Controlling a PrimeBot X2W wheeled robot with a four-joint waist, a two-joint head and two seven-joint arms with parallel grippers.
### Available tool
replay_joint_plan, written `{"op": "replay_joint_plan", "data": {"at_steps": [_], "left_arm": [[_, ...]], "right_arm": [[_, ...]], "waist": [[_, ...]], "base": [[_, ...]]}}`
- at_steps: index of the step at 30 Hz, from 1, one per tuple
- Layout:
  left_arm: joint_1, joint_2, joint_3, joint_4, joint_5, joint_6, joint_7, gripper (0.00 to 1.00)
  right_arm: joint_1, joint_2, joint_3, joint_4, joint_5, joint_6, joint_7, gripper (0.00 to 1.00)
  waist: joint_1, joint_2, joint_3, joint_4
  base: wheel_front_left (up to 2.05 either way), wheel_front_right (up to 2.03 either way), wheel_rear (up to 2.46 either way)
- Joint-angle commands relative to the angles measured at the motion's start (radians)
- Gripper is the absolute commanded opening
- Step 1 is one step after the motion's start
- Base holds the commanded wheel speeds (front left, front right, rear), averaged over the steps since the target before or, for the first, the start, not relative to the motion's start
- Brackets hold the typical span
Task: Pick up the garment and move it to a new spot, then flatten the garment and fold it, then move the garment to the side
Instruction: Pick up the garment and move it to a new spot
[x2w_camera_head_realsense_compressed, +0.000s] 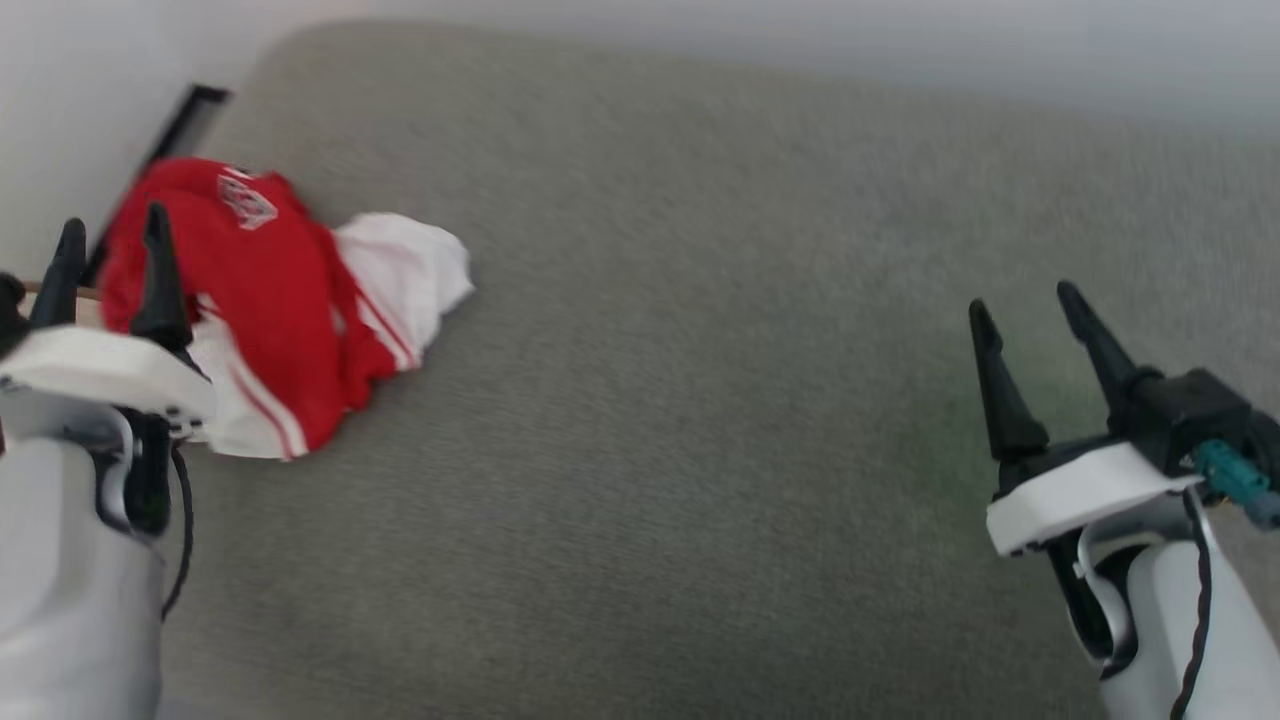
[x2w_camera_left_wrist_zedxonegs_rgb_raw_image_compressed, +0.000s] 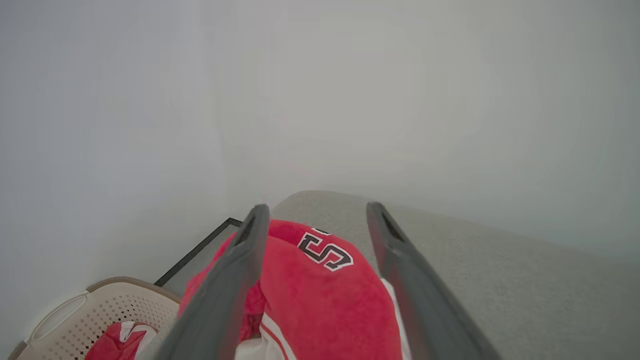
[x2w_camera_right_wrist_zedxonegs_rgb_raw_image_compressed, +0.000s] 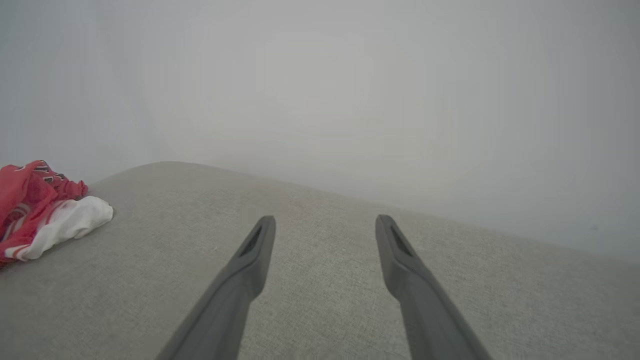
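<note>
The garment (x2w_camera_head_realsense_compressed: 270, 300) lies crumpled in a red and white heap at the far left of the grey cushioned surface (x2w_camera_head_realsense_compressed: 700, 350). In the left wrist view the garment (x2w_camera_left_wrist_zedxonegs_rgb_raw_image_compressed: 320, 295) shows black white-outlined lettering between my fingers. My left gripper (x2w_camera_head_realsense_compressed: 112, 240) (x2w_camera_left_wrist_zedxonegs_rgb_raw_image_compressed: 315, 212) is open and hangs just above the heap's left side, gripping nothing. My right gripper (x2w_camera_head_realsense_compressed: 1022, 300) (x2w_camera_right_wrist_zedxonegs_rgb_raw_image_compressed: 325, 220) is open and empty at the right, far from the garment (x2w_camera_right_wrist_zedxonegs_rgb_raw_image_compressed: 45, 210), over bare cushion.
A beige perforated basket (x2w_camera_left_wrist_zedxonegs_rgb_raw_image_compressed: 100, 310) with a small red-and-white bundle (x2w_camera_left_wrist_zedxonegs_rgb_raw_image_compressed: 117, 340) stands off the surface's left edge, below a dark frame (x2w_camera_head_realsense_compressed: 185, 120). A pale wall rises behind the surface.
</note>
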Motion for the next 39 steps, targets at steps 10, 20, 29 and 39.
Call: {"op": "replay_joint_plan", "data": {"at_steps": [10,20,29,39], "left_arm": [[-0.234,0.053,-0.072,0.366,-0.109,-0.005,0.178,1.0],[-0.303,0.033,-0.103,0.618,-0.168,0.005,0.465,1.0],[-0.273,-0.012,-0.122,0.671,-0.181,0.007,0.577,1.0],[-0.369,0.118,-0.147,0.587,-0.152,-0.002,0.374,0.0]], "right_arm": [[-0.05,-0.011,-0.006,-0.078,-0.03,0.0,0.041,1.0],[-0.041,-0.014,-0.013,-0.144,-0.04,0.0,0.081,1.0],[-0.032,-0.01,-0.02,-0.152,-0.04,0.0,0.092,1.0],[-0.021,0.001,-0.036,-0.123,-0.032,0.0,0.072,1.0]], "waist": [[0.0,0.0,0.199,-0.125],[0.0,0.0,0.262,-0.143],[0.0,0.0,0.269,-0.128],[0.0,0.0,0.2,-0.095]], "base": [[0.0,0.0,0.0],[0.0,0.0,0.0],[0.0,0.0,0.0],[0.0,0.0,0.0]]}}
